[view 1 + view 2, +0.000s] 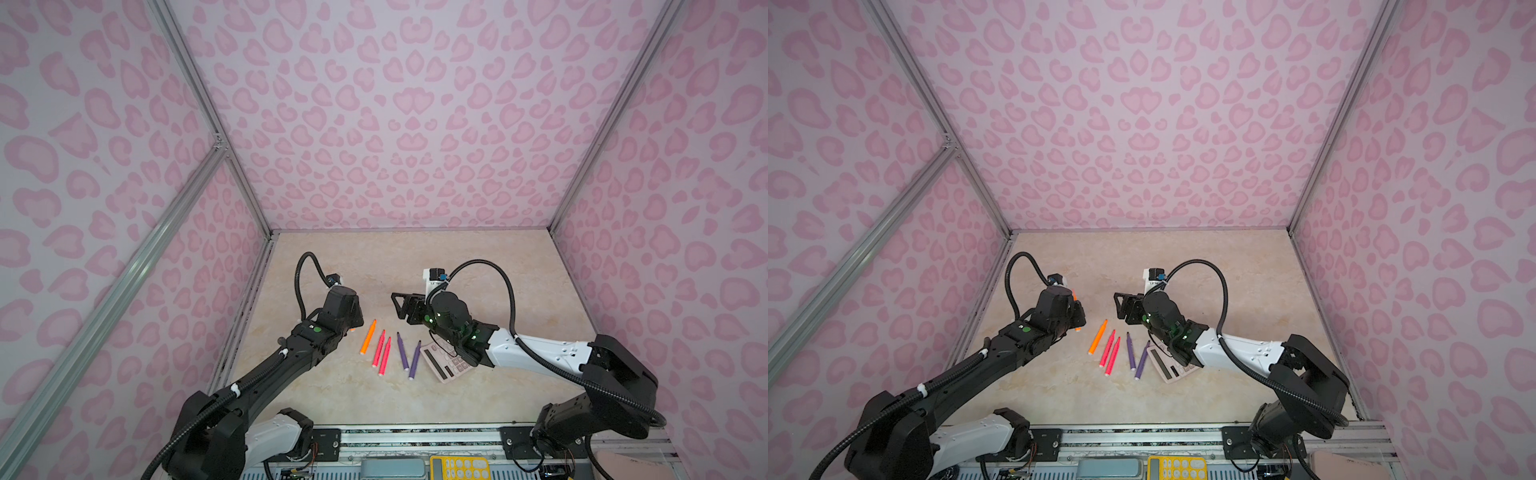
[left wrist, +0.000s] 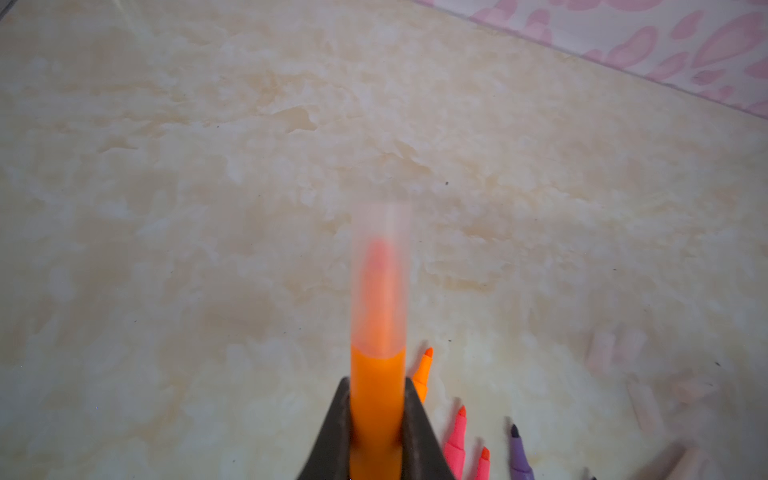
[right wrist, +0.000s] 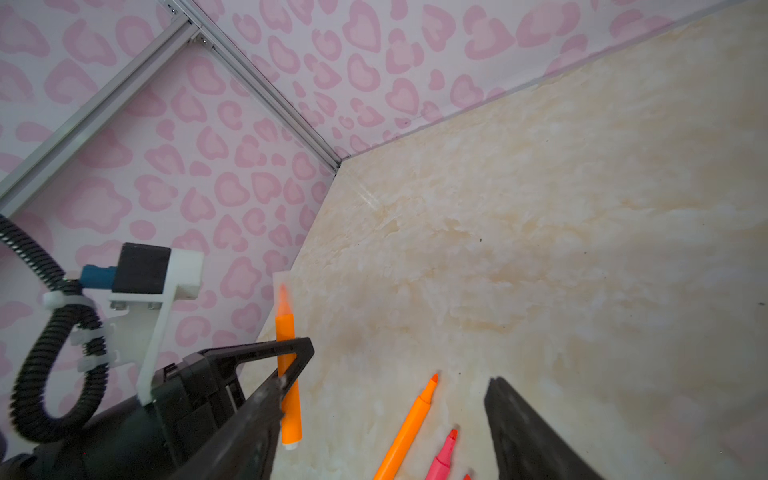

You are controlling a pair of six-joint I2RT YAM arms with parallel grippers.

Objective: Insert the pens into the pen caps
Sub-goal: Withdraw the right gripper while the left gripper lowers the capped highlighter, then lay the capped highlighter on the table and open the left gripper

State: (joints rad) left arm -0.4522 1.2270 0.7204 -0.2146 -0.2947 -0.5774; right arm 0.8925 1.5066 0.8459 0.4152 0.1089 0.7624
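Note:
My left gripper (image 2: 377,382) is shut on an orange pen (image 2: 377,407), which it holds off the table. A clear pen cap (image 2: 380,274) sits over that pen's tip. The right wrist view shows the same pen (image 3: 286,332) with its white end pointing down. My right gripper (image 3: 388,380) is open with nothing between its fingers, a little to the right of the capped pen. In both top views a second orange pen (image 1: 368,336), two pink-red pens (image 1: 378,348) and two purple pens (image 1: 402,351) lie uncapped on the table. Several faint, blurred loose caps (image 2: 615,353) lie beyond them.
A pink calculator (image 1: 446,365) lies on the marble-patterned table (image 1: 478,257), partly under my right arm and touching a purple pen (image 1: 1142,359). Pink patterned walls enclose the table at the left, back and right.

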